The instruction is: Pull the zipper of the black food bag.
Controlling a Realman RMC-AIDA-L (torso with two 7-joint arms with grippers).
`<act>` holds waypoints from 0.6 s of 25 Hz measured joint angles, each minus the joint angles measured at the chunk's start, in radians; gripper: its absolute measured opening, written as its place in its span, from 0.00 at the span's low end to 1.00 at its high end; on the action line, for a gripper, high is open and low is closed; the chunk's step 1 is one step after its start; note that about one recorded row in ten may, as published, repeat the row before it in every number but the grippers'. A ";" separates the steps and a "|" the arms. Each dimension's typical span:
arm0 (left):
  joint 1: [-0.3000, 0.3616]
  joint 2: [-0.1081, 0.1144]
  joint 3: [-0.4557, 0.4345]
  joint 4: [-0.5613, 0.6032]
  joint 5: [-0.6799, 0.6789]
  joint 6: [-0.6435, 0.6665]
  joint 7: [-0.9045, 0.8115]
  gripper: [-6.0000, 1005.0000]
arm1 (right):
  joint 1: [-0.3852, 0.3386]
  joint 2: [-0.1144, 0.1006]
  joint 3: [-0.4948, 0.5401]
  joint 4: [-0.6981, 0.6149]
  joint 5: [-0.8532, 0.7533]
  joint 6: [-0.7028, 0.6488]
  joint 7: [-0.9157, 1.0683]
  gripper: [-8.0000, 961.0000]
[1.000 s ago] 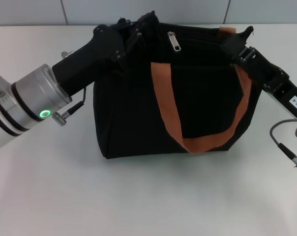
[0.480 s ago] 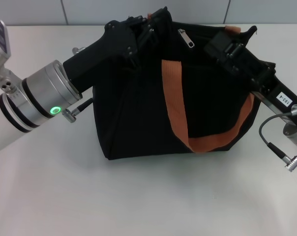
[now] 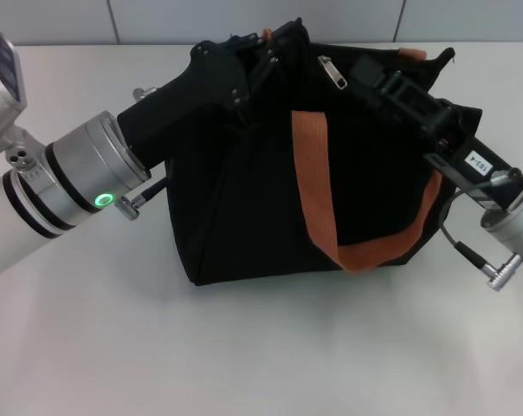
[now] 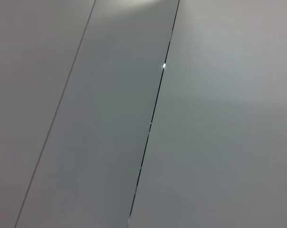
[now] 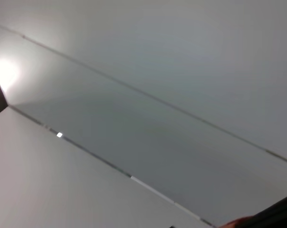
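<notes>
The black food bag (image 3: 235,208) stands in the middle of the white table in the head view, an orange-brown strap (image 3: 312,182) looping down its front. The silver zipper (image 3: 332,71) lies on the top edge, its pull tab slanting down. My left gripper (image 3: 273,45) is at the bag's top left corner, shut on the fabric there. My right gripper (image 3: 371,71) reaches in from the right along the top edge, just right of the zipper. Both wrist views show only grey wall panels, apart from a dark edge with a bit of orange (image 5: 238,222).
The white table (image 3: 261,347) spreads in front of the bag and to both sides. A grey panelled wall (image 3: 158,22) runs close behind the bag. A cable and plug (image 3: 495,269) hang from the right wrist beside the bag's right side.
The right gripper has moved left along the bag's top, toward the zipper. The left gripper and the bag's top corner have shifted right, and the zipper with them.
</notes>
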 joint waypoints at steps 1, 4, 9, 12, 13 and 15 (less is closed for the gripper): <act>0.000 0.000 0.000 0.000 0.000 0.000 0.000 0.04 | 0.000 0.000 0.000 0.000 0.000 0.000 0.000 0.57; -0.006 0.000 0.001 -0.005 0.001 0.002 0.000 0.05 | 0.011 0.000 -0.009 0.012 -0.024 -0.017 -0.097 0.53; -0.011 0.000 0.001 -0.005 0.001 0.005 0.000 0.05 | -0.020 0.001 0.046 0.074 -0.024 -0.043 -0.302 0.51; -0.014 0.000 0.003 -0.005 0.001 0.005 0.000 0.05 | -0.019 0.001 0.053 0.074 -0.026 -0.046 -0.306 0.51; -0.022 0.000 0.006 -0.012 0.001 0.006 0.000 0.05 | -0.010 0.001 0.052 0.071 -0.027 -0.047 -0.293 0.51; -0.025 0.000 0.006 -0.015 0.001 0.006 0.000 0.05 | -0.008 0.000 0.052 0.069 -0.027 -0.047 -0.286 0.51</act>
